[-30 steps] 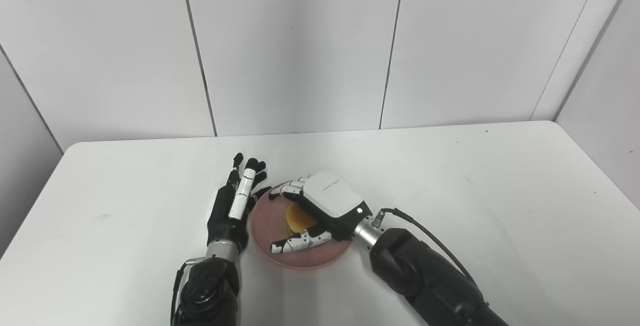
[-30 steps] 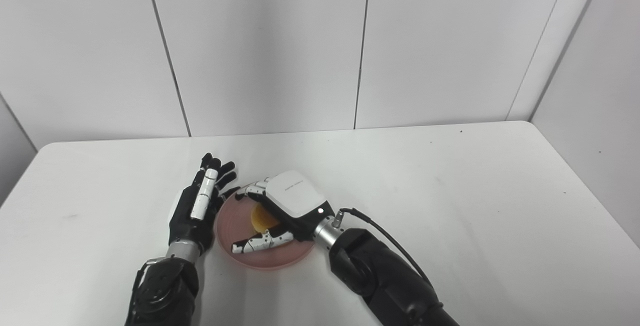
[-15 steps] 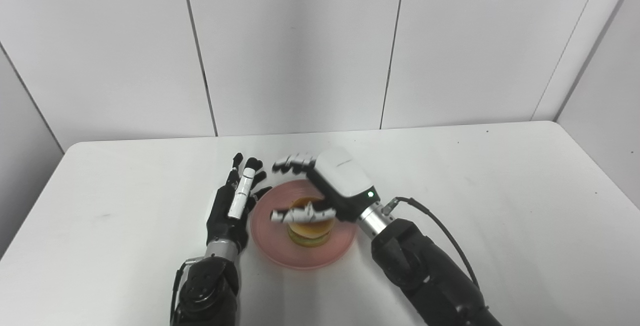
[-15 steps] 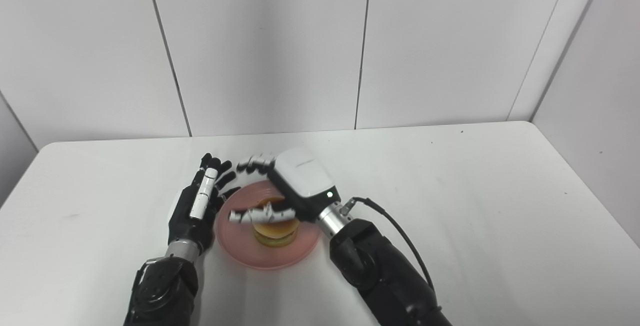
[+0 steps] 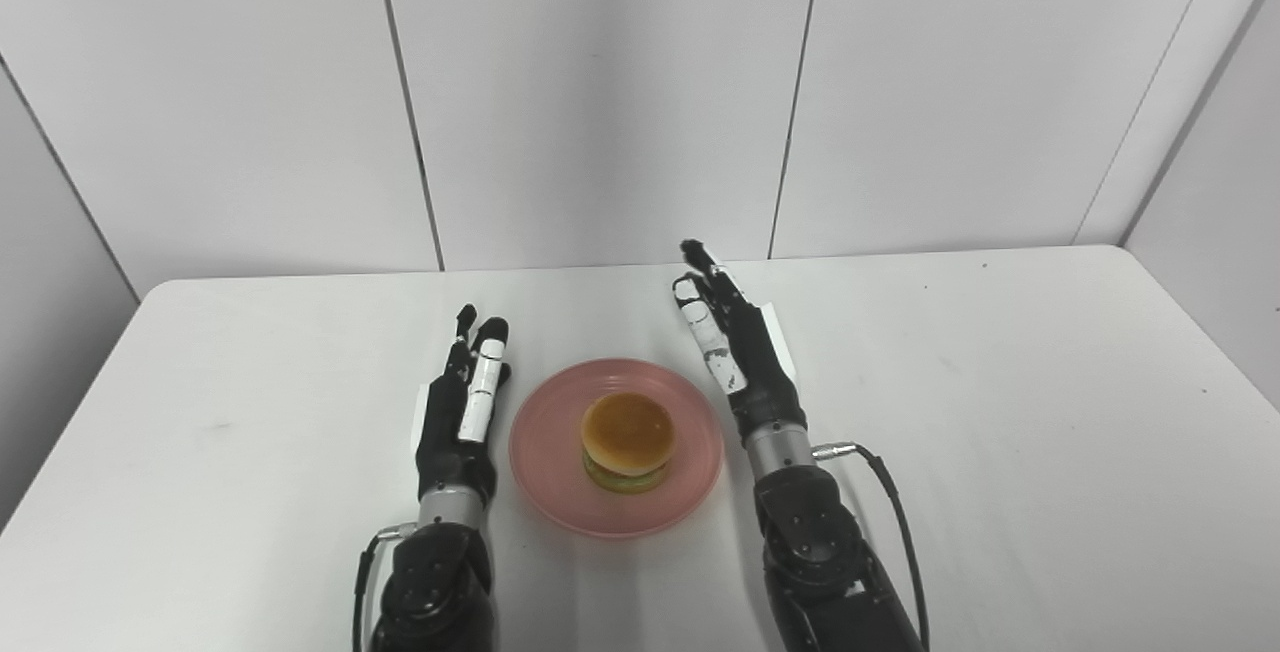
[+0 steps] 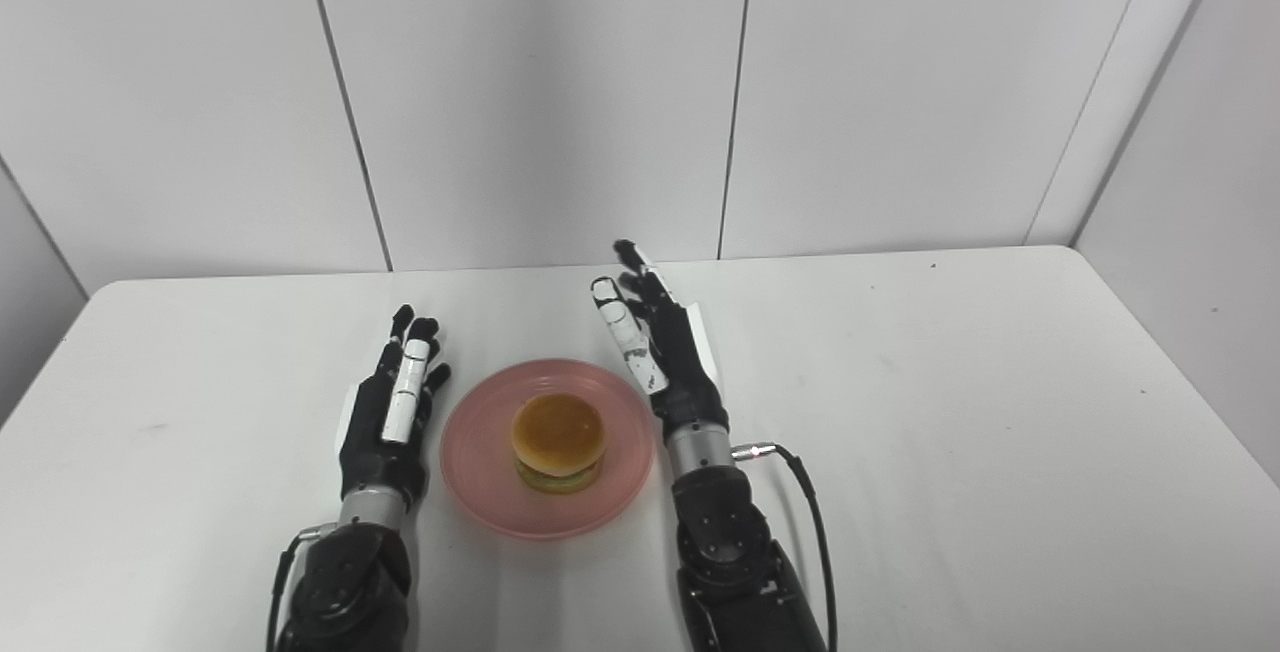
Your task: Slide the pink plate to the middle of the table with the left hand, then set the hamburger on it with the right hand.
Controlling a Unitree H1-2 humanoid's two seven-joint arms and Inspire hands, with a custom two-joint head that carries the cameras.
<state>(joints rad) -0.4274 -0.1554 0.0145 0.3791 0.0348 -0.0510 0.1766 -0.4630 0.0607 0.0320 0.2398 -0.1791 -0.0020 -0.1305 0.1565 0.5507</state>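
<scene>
The pink plate (image 5: pixel 540 462) lies flat on the white table near its front middle. The hamburger (image 5: pixel 627 440) sits upright on the plate's centre. My left hand (image 5: pixel 462 414) is open with its fingers straight, just left of the plate's rim and apart from it. My right hand (image 5: pixel 738 353) is open with its fingers straight, raised just right of the plate and holding nothing. The right eye view shows the same: plate (image 6: pixel 480 472), hamburger (image 6: pixel 557 439), left hand (image 6: pixel 393 414), right hand (image 6: pixel 658 347).
The white table (image 5: pixel 1000 412) stretches wide to the right and back, ending at grey wall panels. A black cable (image 5: pixel 900 532) runs from my right wrist along the forearm.
My right hand let go of the hamburger, lifted off the plate and swung to its right side, fingers now straight. The hamburger stays on the plate. My left hand has drawn slightly away from the rim.
</scene>
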